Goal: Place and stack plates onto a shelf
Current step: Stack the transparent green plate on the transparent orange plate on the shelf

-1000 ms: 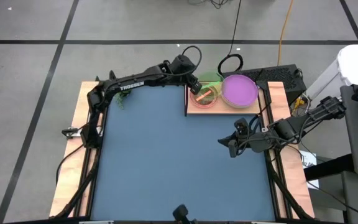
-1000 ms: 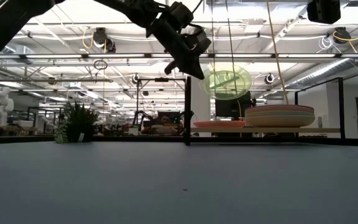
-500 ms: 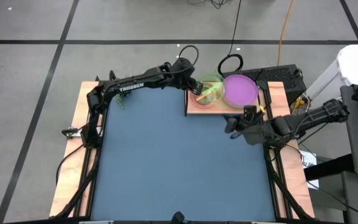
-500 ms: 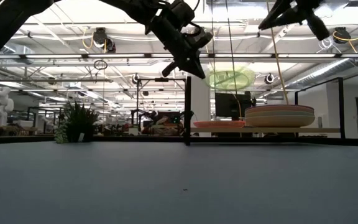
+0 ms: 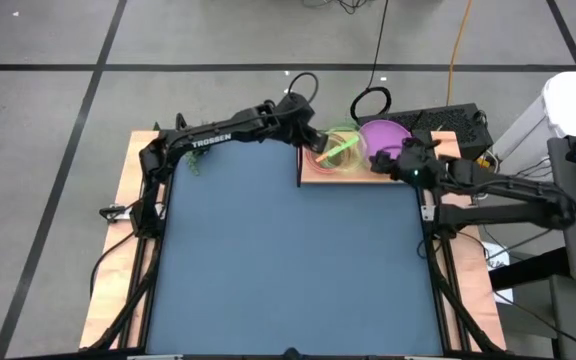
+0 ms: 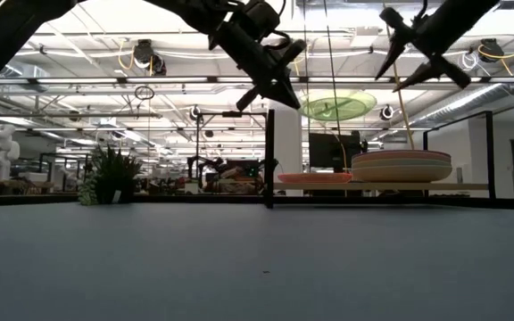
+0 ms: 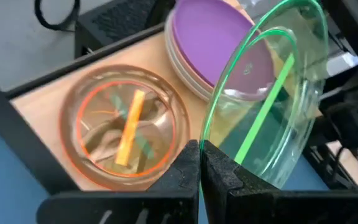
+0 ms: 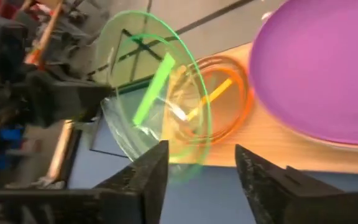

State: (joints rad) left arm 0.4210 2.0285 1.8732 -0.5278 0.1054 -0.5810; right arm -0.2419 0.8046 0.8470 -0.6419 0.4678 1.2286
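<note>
My left gripper (image 5: 315, 140) is shut on a green translucent plate (image 5: 344, 148) with a green stick in it. The plate hangs in the air (image 6: 337, 105) over the shelf (image 5: 368, 172), a light-wood board at the table's far right. On the shelf rest an orange-brown translucent plate (image 7: 126, 127) and, to its right, a stack of large plates with a purple one on top (image 5: 386, 140). My right gripper (image 8: 197, 180) stands open at the shelf's near right, up in the air (image 6: 418, 53), its fingers pointing toward the green plate and touching nothing. My left gripper pinches the green plate's rim (image 7: 207, 134) between its two fingers, at the edge toward the table's left. The fingers (image 6: 279, 89) slant down from the far left. The plate juts out from them toward the right, close to level, lifted clear above the orange-brown plate.
A thin black upright (image 6: 269, 156) stands at the shelf's left end. A small green plant (image 6: 110, 174) sits at the table's far left. A black cable loop (image 5: 370, 102) lies on the floor behind the shelf. The blue tabletop (image 5: 288, 260) stretches bare toward the near edge.
My right gripper has gone from the table's right side toward the far edge and the shelf, sunk a little, and opened. My left gripper has turned, and the green plate has tipped from nearly upright to close to level, shifting a little to the right.
</note>
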